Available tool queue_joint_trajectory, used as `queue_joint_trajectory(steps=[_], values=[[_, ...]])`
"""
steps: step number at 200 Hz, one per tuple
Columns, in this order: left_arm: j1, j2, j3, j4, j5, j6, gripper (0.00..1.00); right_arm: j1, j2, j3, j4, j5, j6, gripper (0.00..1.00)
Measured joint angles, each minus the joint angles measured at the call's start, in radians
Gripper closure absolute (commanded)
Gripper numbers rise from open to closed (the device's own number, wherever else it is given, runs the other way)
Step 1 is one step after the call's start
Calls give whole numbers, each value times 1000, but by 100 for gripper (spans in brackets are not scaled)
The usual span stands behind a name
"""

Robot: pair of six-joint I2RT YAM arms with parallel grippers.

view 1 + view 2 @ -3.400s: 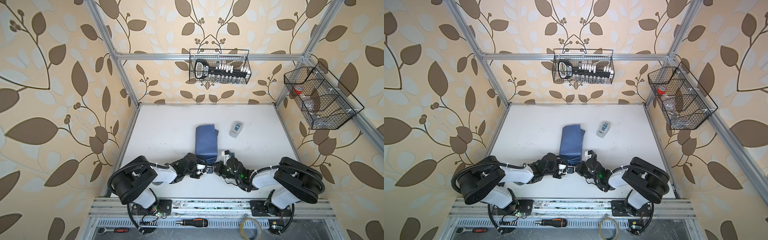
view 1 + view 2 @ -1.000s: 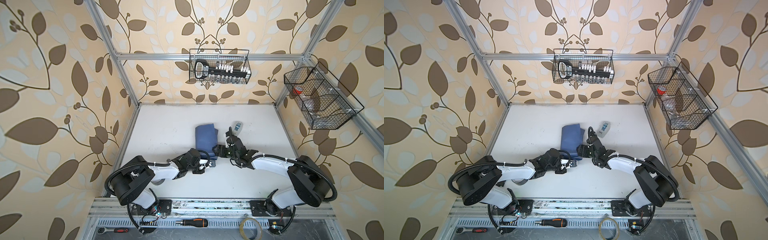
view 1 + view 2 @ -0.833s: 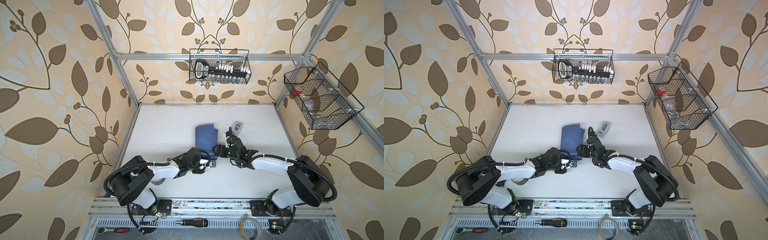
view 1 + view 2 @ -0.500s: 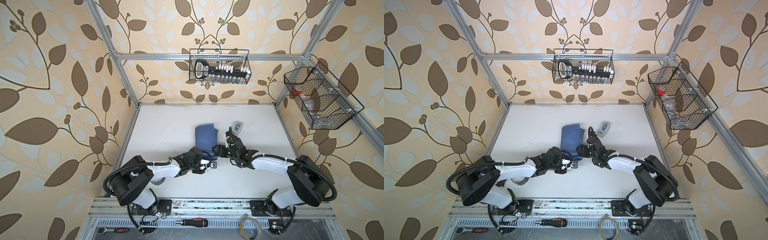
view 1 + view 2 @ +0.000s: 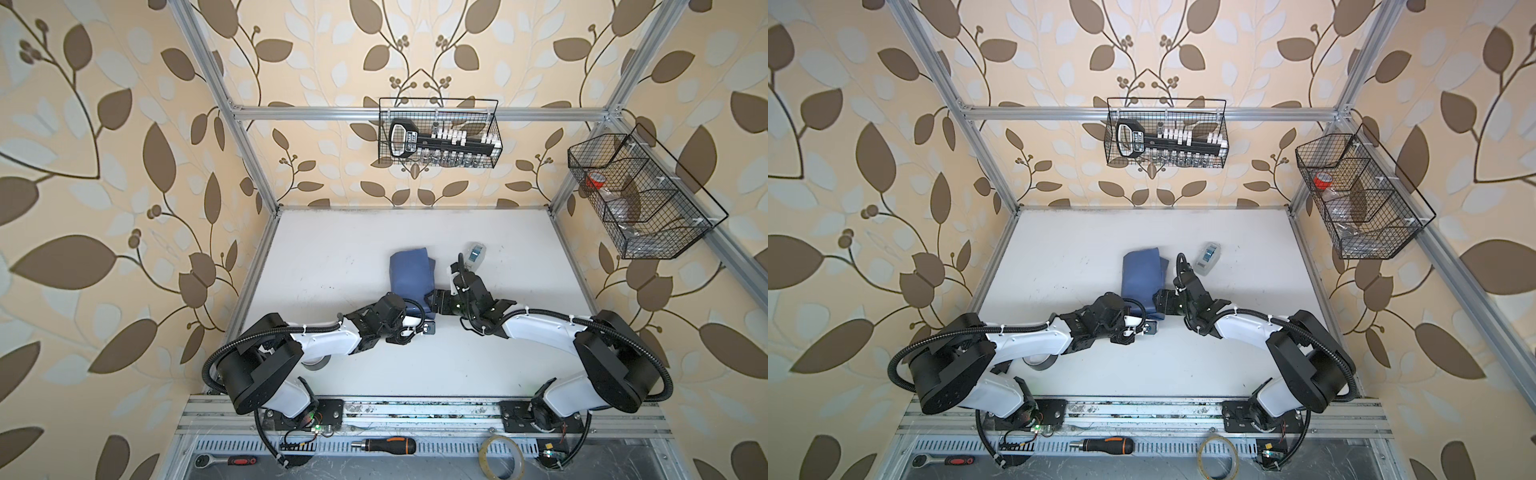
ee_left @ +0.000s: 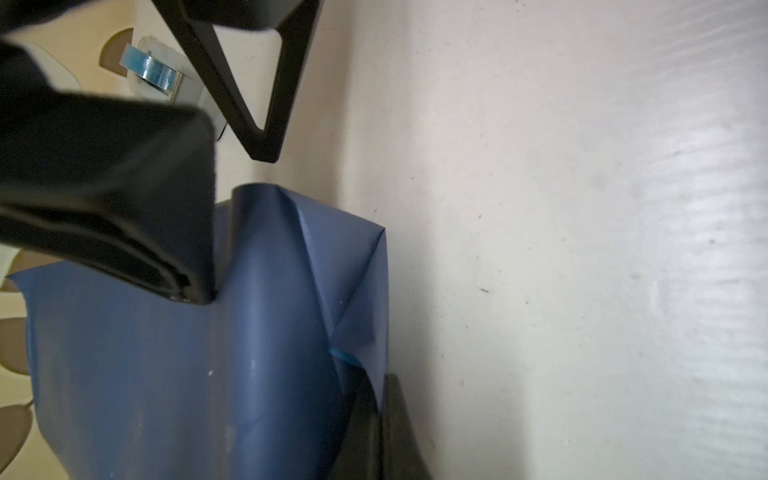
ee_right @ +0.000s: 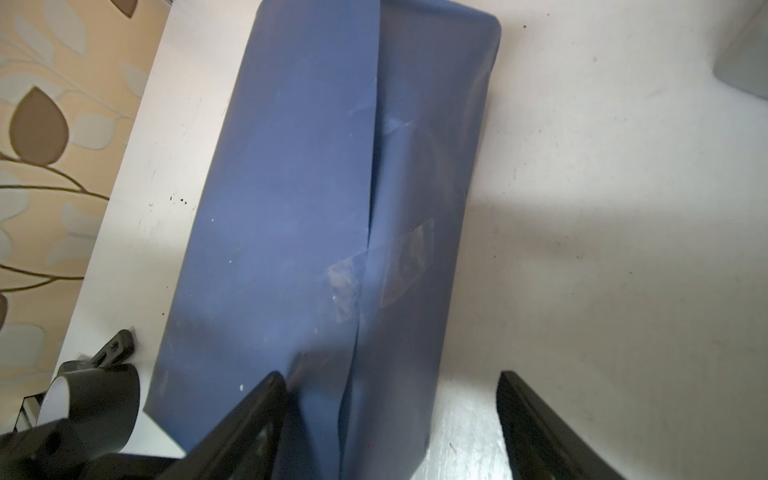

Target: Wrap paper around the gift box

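The paper (image 5: 409,270) (image 5: 1140,274) lies folded round into a long dusky-blue parcel at mid-table. The gift box is hidden inside it. A clear strip of tape (image 7: 395,266) bridges the seam. My left gripper (image 6: 380,415) (image 5: 426,324) (image 5: 1150,326) is at the parcel's near end, shut on a folded flap of the paper. My right gripper (image 7: 386,399) (image 5: 436,301) (image 5: 1160,305) is open at the near right corner. One of its fingers (image 7: 257,407) rests on the paper, and the other stands over bare table.
A small grey tape dispenser (image 5: 475,253) (image 5: 1207,254) (image 6: 153,70) sits just beyond my right wrist. Wire baskets hang on the back wall (image 5: 438,133) and the right wall (image 5: 640,195). A grey tape roll (image 5: 316,363) lies under the left arm. A screwdriver (image 5: 384,445) and a tape ring (image 5: 500,457) lie on the front rail.
Since the oldest frames my right arm has reached farther out, from the front to the parcel's right side. Over the last second my left gripper has crept slightly right.
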Motion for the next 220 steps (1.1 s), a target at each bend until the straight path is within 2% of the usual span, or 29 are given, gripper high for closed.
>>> queue_joint_trajectory(steps=[121, 220], values=[[3, 17, 0, 59, -72, -6, 100, 0, 2, 0, 9, 2, -39, 21], [3, 33, 0, 87, -81, -27, 100, -5, -13, 0, -7, 7, -97, 21]])
